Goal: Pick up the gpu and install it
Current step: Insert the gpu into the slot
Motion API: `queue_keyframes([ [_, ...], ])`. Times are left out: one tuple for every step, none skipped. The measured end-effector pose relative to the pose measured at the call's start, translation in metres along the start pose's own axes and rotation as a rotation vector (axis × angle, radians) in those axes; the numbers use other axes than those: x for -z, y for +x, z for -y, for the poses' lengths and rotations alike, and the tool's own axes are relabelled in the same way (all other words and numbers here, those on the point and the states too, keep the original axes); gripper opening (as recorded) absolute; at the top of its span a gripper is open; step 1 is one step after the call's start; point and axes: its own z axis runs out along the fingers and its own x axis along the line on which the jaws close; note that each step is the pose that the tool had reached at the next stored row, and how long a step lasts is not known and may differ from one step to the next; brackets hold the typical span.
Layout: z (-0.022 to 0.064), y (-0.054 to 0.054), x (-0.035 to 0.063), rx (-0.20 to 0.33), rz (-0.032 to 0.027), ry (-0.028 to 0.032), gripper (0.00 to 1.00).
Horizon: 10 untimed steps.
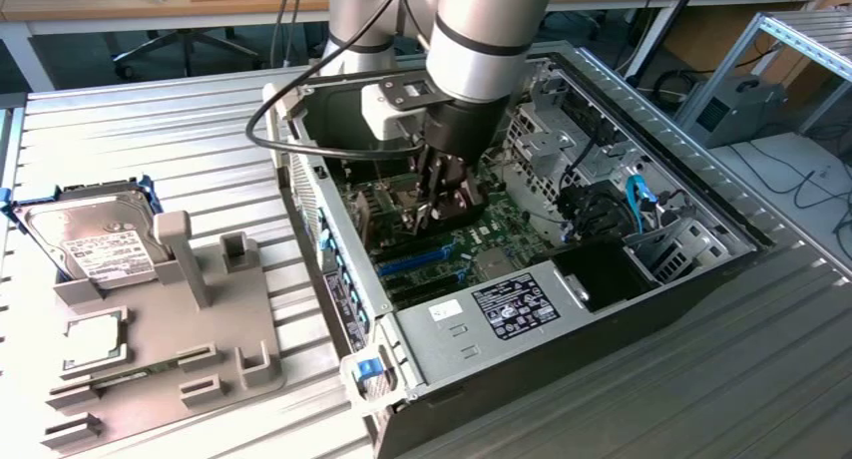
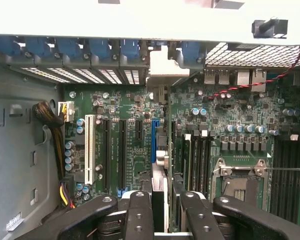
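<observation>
The arm reaches down into the open computer case (image 1: 740, 223), which lies on its side on the ribbed metal bench (image 1: 160, 150). The end effector (image 2: 160, 212) is pinching the gpu (image 2: 161, 165): the black fingers (image 2: 139, 215) press on both sides of the card. In the wrist view the card is seen on its thin edge. It stands upright over the green motherboard (image 2: 135, 110), and its silver bracket end points to the rear wall of the case. The card is just beside the long blue slot (image 2: 153, 140) and parallel to it. I cannot tell if its lower edge already sits in a slot. A white slot (image 2: 90, 147) is further to the side, and the empty CPU socket (image 2: 240, 185) is on the other side of the card.

In the exterior view, the power supply (image 1: 500, 309) carries a black and white label, but the writing is too small to read. On the exterior view's left, a grey holder (image 1: 174, 359) lies on the bench. It carries the hard drive (image 1: 87, 234), whose white label also cannot be read, and a small square CPU chip (image 1: 91, 341).
</observation>
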Motion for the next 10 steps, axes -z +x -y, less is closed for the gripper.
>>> queue_keyframes([
  [-0.0001,0.0,-0.0005,0.0,0.0001,0.0001,0.27],
  [-0.0002,0.0,-0.0011,0.0,0.0001,0.0001,0.27],
  [-0.0004,0.0,-0.0018,0.0,0.0001,0.0001,0.27],
  [-0.0007,0.0,-0.0027,0.0,0.0001,0.0001,0.27],
  [-0.0011,0.0,-0.0036,0.0,0.0,0.0,0.27],
  [-0.0015,0.0001,-0.0049,0.0,0.0,0.0,0.27],
  [-0.0019,0.0001,-0.0059,0.0,0.0,0.0,0.27],
  [-0.0022,0.0001,-0.007,0.0,-0.0001,0.0,0.27],
  [-0.0026,0.0001,-0.0079,0.0,-0.0001,0.0,0.27],
  [-0.0029,0.0002,-0.0085,0.0,-0.0001,0.0,0.27],
])
